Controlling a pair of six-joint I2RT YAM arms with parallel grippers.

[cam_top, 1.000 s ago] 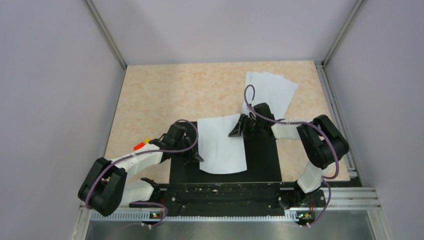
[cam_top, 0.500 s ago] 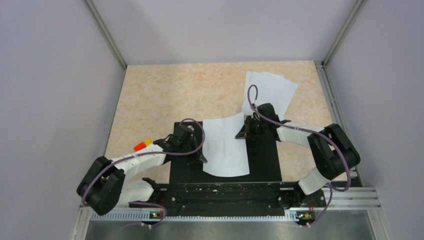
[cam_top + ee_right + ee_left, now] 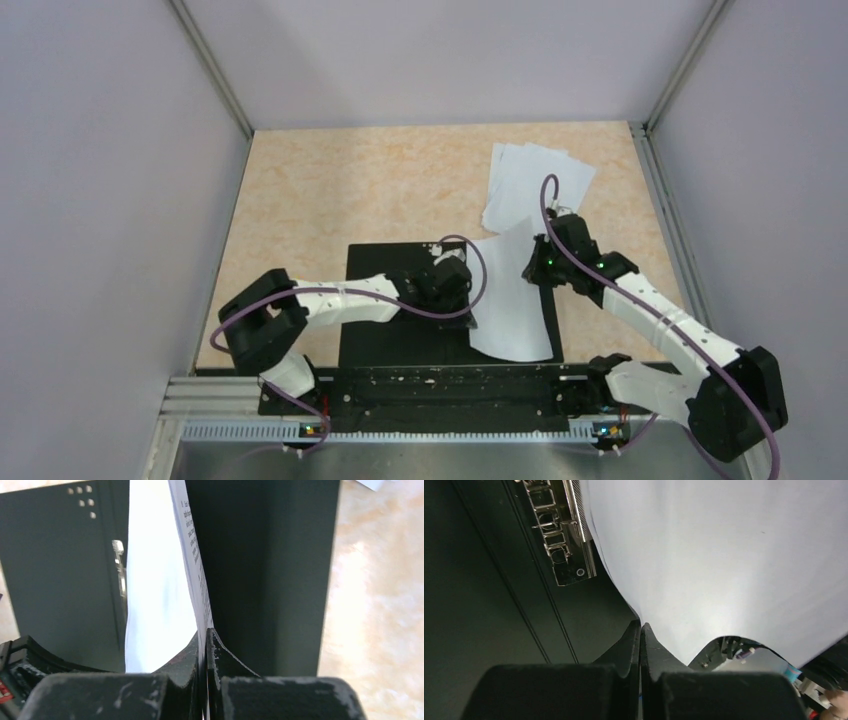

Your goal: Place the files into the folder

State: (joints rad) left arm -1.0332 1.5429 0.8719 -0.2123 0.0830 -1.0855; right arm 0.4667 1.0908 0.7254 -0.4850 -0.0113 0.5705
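The folder [image 3: 390,335] lies open at the near middle of the table, black inner faces up, its metal spine clip [image 3: 559,530] at the centre. One white sheet [image 3: 512,310] curves up over the folder's right half, held by both grippers. My left gripper [image 3: 470,318] is shut on the sheet's left edge [image 3: 724,555]. My right gripper [image 3: 533,268] is shut on its far right edge [image 3: 155,580]; that edge stands nearly upright and carries small dark print. The other files [image 3: 535,180] lie fanned at the back right.
The beige tabletop [image 3: 320,190] is walled by grey panels on the left, the back and the right. A black rail [image 3: 440,385] runs along the near edge by the arm bases. A metal frame rail [image 3: 665,200] runs along the right side.
Both grippers have carried the sheet to the right, from the folder's middle to over its right half. The left arm has stretched out, the right arm has drawn back to the right, and the sheet now stands more upright.
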